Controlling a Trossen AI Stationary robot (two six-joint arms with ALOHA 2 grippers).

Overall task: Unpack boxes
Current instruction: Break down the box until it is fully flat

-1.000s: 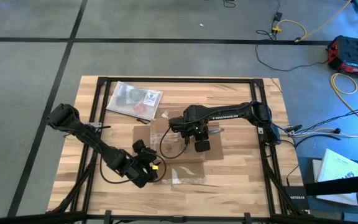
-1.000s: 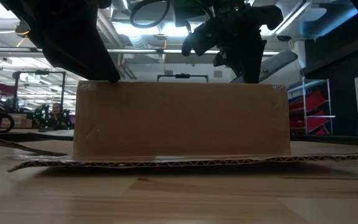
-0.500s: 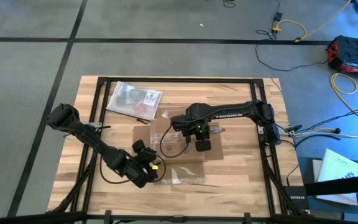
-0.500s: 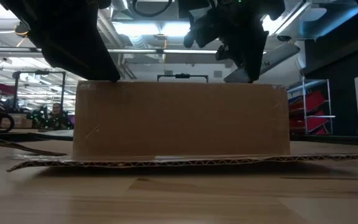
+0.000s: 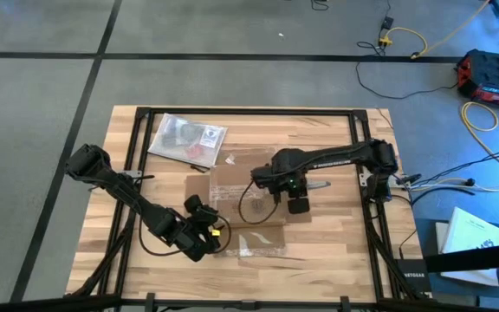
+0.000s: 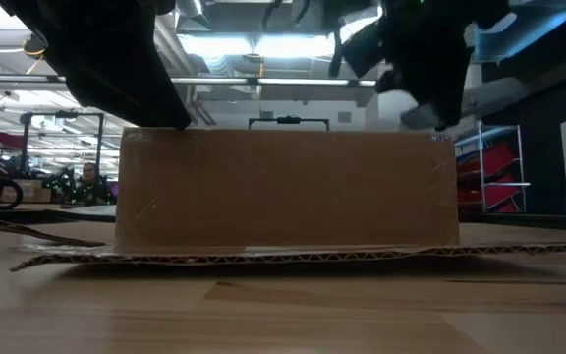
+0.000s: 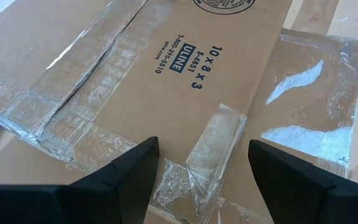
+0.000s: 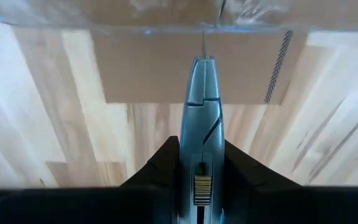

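Observation:
The shallow brown cardboard box (image 5: 248, 198) lies mid-table with its flaps spread flat and shiny tape strips (image 7: 73, 106) across its top. My left gripper (image 5: 217, 232) stands open at the box's near left corner, its fingers (image 7: 126, 174) on either side of a loose curl of clear tape (image 7: 216, 146). My right gripper (image 5: 294, 198) hovers at the box's right end, shut on a grey-blue utility knife (image 8: 202, 106). In the low view it hangs above the box's top right edge (image 6: 425, 93). My left gripper reaches down to the box's top at its left corner (image 6: 180, 126); I cannot tell whether it touches the cardboard. My right gripper pinches the knife's handle (image 8: 202, 140) between its two fingers, which lie along it. The blade tip (image 8: 204, 46) sticks out past the fingertips and points slightly down over the right flap, above the cardboard.
A clear plastic bag (image 5: 187, 139) with dark contents lies at the far left of the table, with a small black object (image 5: 199, 166) next to it. The near flap (image 5: 258, 243) carries white tape marks. Black frame rails (image 5: 249, 111) run along the table's edges.
My right gripper has carried the knife toward the table's right edge, from over the box's middle to its right end, and has risen slightly. It has stayed shut on the knife. The box has not moved.

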